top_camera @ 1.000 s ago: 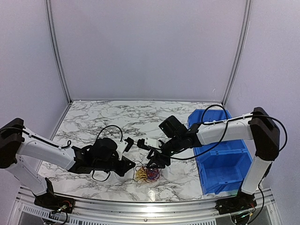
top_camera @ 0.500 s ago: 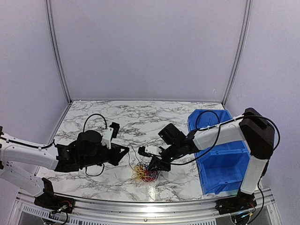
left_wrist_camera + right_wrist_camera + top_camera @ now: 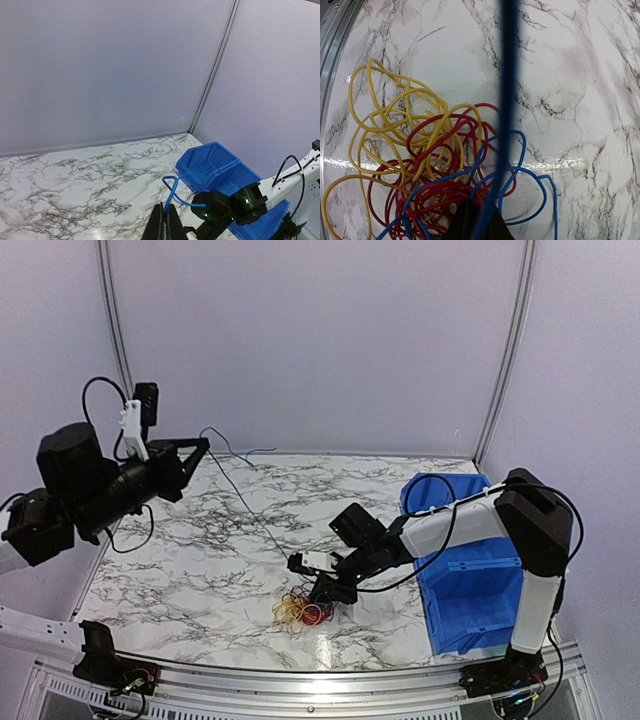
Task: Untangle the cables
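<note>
The cables [image 3: 300, 612] lie heaped on the table [image 3: 200, 560] left of the blue bin [image 3: 470, 590]. One blue wire [image 3: 507, 75] slants taut up, away from the bin, to the left gripper [image 3: 204, 444] pinching it; the right gripper [image 3: 325, 592], nearer the bin, clamps the heap.

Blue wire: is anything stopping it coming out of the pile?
Yes: red loops and yellow loops cross the blue wire in the bundle at the right gripper. Up to the left gripper, it hangs clear.
</note>
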`<state>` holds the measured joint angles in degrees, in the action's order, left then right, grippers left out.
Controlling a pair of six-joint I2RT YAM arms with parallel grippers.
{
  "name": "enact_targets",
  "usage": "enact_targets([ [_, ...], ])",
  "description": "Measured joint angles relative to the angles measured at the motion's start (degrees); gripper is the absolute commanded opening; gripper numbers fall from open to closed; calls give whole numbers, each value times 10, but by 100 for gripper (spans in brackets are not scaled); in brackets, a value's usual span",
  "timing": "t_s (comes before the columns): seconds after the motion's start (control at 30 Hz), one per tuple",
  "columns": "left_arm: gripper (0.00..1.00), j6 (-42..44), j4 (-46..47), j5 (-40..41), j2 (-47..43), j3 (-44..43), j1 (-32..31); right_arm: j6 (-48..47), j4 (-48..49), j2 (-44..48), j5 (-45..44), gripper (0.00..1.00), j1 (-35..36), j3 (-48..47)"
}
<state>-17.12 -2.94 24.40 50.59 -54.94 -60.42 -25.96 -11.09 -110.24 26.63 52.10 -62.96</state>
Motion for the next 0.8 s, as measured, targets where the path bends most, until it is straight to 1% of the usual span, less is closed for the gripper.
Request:
enact_targets([
  [0.13,0,44,-60,21,-2,-108,0,-5,-3,-1,0,10,-2,-2],
  [0.27,0,87,-110,32,19,-227,0,-9,-5,-1,0,11,-5,-2],
  [0.47,0,149,-151,37,70,-393,0,-13,-18,-1,2,14,-16,-6],
  [0.53,0,164,-159,36,80,-430,0,-14,-21,-1,2,16,-21,-6],
  [0.6,0,178,-161,36,86,-457,0,-16,-23,-1,2,17,-26,-6],
  [0.67,0,186,-161,37,85,-462,0,-17,-25,-1,2,19,-30,-7],
  [0.73,0,190,-161,37,79,-451,0,-19,-28,0,2,23,-31,-7],
  [0.8,0,190,-160,37,71,-420,0,-22,-34,3,0,30,-32,-7],
])
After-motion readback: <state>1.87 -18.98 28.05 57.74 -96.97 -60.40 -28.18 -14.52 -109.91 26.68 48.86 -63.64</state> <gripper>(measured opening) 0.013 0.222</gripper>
